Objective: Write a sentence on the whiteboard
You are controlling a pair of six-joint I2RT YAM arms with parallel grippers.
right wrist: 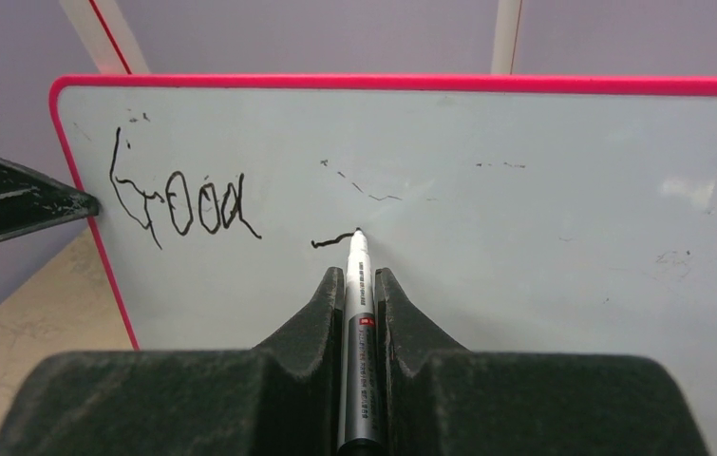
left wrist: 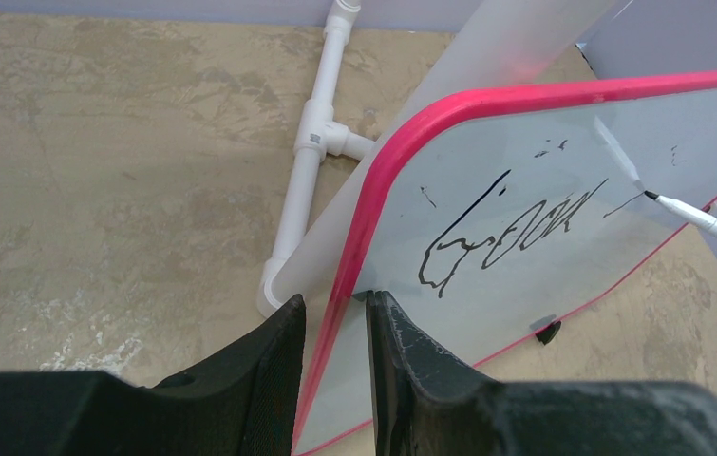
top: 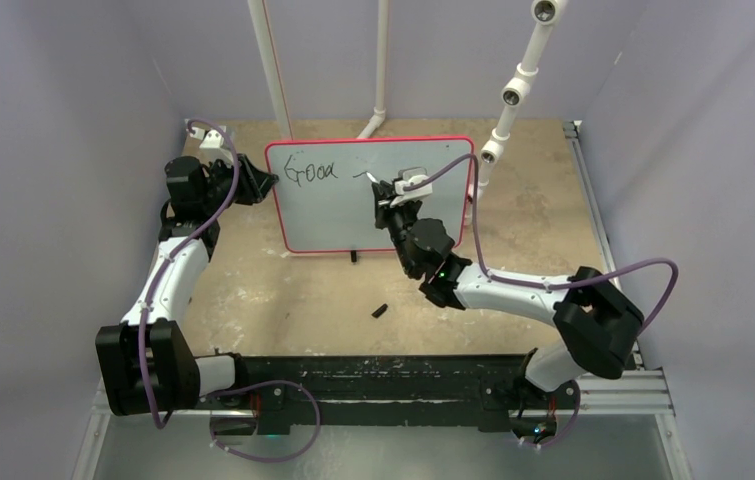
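Observation:
The whiteboard [top: 343,215] stands upright on small black feet, white with a red-pink rim. The sentence [top: 309,172] reads "Good" at the board's top left, with a short fresh stroke to its right; it also shows in the right wrist view [right wrist: 193,204] and the left wrist view [left wrist: 506,233]. My left gripper [left wrist: 335,313] is part open at the whiteboard's left rim [left wrist: 373,204]. My right gripper [right wrist: 359,280] is shut on a silver-white marker [right wrist: 358,313] whose tip touches the board at the end of the stroke [right wrist: 333,239].
A black marker cap [top: 380,311] lies on the tan table in front of the board. White pipes [top: 273,70] stand behind the board, with a pipe joint [left wrist: 321,138] on the table. Grey walls close in on both sides.

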